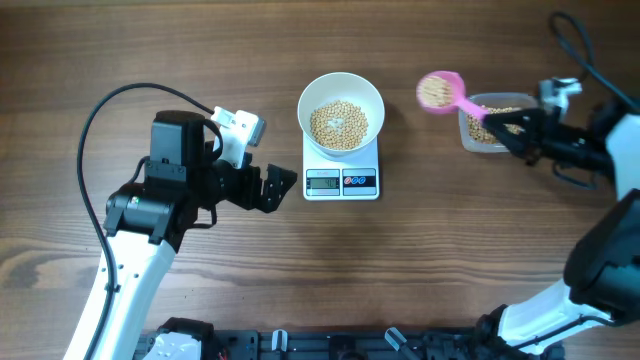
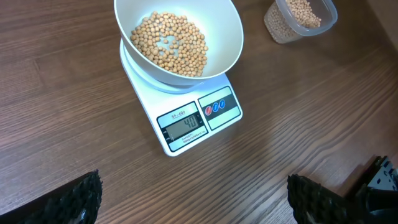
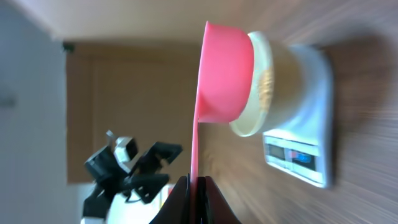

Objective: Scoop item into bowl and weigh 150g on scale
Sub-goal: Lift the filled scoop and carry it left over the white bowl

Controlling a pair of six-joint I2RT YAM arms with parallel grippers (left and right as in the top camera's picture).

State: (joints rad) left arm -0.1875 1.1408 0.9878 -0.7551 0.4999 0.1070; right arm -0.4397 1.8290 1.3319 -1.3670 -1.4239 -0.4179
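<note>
The white bowl (image 1: 341, 112) (image 2: 180, 37) stands on the white scale (image 1: 341, 180) (image 2: 193, 121) and holds a layer of beige beans (image 1: 340, 122). My right gripper (image 1: 495, 124) (image 3: 194, 193) is shut on the handle of a pink scoop (image 1: 437, 90) (image 3: 227, 74). The scoop carries beans and hangs between the bowl and the clear tub. In the right wrist view the scoop's cup is in front of the bowl (image 3: 264, 87). My left gripper (image 1: 275, 188) (image 2: 196, 205) stands open and holds nothing, left of the scale and well above the table.
A clear plastic tub (image 1: 490, 122) (image 2: 300, 17) with more beans sits right of the scale, under my right gripper. Bare wooden table (image 1: 450, 250) lies in front of the scale. A black cable (image 1: 100, 130) loops over the left arm.
</note>
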